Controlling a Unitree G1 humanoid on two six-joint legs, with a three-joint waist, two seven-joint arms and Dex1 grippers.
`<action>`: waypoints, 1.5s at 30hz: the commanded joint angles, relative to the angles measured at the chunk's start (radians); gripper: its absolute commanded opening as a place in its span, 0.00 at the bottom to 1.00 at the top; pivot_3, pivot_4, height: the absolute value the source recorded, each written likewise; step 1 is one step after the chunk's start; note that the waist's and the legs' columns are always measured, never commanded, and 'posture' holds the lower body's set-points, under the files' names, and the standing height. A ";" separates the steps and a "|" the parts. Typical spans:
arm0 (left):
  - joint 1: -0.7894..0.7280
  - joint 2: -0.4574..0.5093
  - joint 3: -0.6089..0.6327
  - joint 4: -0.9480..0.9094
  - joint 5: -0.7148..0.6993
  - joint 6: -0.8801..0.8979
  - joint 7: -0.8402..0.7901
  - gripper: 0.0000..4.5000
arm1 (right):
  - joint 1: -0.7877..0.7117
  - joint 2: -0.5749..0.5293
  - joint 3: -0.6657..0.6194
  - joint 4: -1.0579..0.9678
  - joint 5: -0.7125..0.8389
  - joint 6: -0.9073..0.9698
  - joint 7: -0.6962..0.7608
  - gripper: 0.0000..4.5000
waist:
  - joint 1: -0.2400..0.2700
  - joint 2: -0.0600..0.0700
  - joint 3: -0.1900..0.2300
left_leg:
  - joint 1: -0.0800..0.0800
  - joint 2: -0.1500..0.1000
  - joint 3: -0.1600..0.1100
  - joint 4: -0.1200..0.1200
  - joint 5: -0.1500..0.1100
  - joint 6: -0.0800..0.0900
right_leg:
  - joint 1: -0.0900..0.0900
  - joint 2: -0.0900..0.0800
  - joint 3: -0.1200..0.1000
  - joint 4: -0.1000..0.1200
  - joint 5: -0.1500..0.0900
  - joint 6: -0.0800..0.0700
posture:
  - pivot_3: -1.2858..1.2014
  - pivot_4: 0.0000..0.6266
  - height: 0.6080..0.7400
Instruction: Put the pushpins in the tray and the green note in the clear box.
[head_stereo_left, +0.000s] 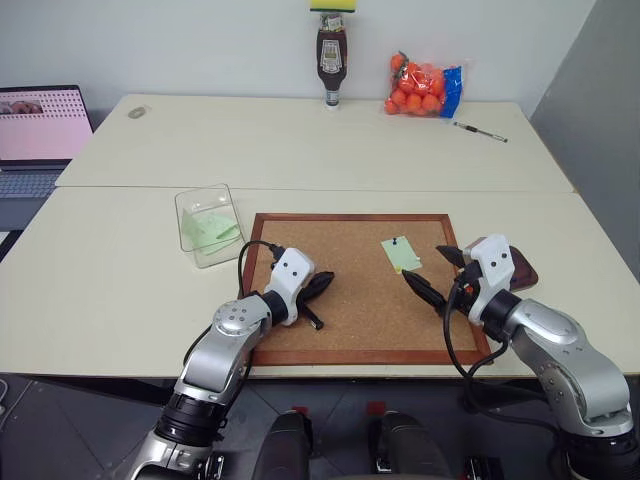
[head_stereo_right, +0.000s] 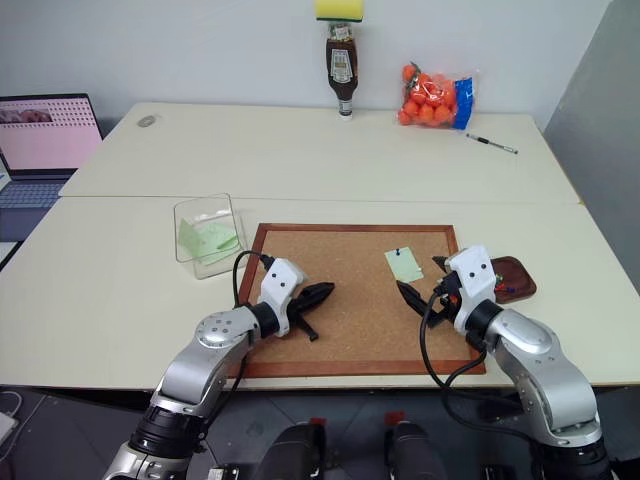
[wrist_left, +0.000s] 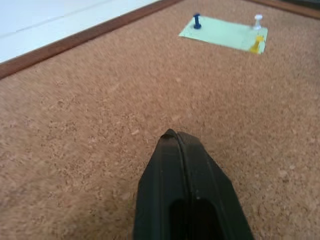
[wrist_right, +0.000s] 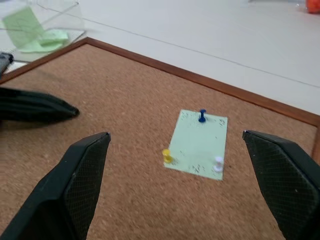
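The green note (wrist_right: 197, 144) lies on the corkboard (head_stereo_left: 350, 310), held down by three pushpins: a blue one (wrist_right: 202, 116), a yellow one (wrist_right: 167, 156) and a white one (wrist_right: 218, 164). My right gripper (head_stereo_left: 437, 275) hovers open just to the right of the note, its fingers spread wide and empty. On the board's left part, well apart from the note, my left gripper (head_stereo_left: 325, 283) is shut on nothing. The dark reddish-brown tray (head_stereo_right: 512, 277) sits at the board's right edge, behind my right wrist. The clear box (head_stereo_left: 210, 225), off the board's far left corner, holds pale green slips.
A laptop (head_stereo_left: 40, 135) stands at the far left of the table. At the back are a sauce bottle (head_stereo_left: 331, 60) with a sponge on top, a bag of oranges (head_stereo_left: 420, 88) and a pen (head_stereo_left: 480, 131).
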 joint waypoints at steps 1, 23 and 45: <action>0.006 -0.009 -0.011 0.021 0.020 0.002 0.015 0.00 | -0.080 0.008 0.002 0.049 0.009 0.016 -0.003 1.00 | 0.000 0.000 0.000 | 0.000 0.000 0.000 0.000 0.000 0.000 | 0.000 0.000 0.000 0.000 0.000 0.000 | 0.52 0.24 1.00; 0.046 0.001 -0.024 -0.011 0.040 0.014 -0.001 0.00 | -0.500 0.079 0.160 0.669 -0.193 -0.057 0.017 1.00 | -0.002 0.002 -0.001 | 0.000 0.000 0.001 0.000 0.000 0.001 | 0.000 0.000 0.001 0.000 0.001 0.000 | 0.52 0.24 1.00; 0.052 -0.002 -0.028 -0.008 0.049 0.005 0.001 0.00 | -0.529 0.114 0.153 0.718 -0.248 -0.090 0.028 0.01 | -0.004 0.002 -0.001 | 0.001 0.000 0.001 0.000 0.000 0.001 | 0.000 0.000 0.001 0.001 0.001 0.000 | 0.52 0.24 1.00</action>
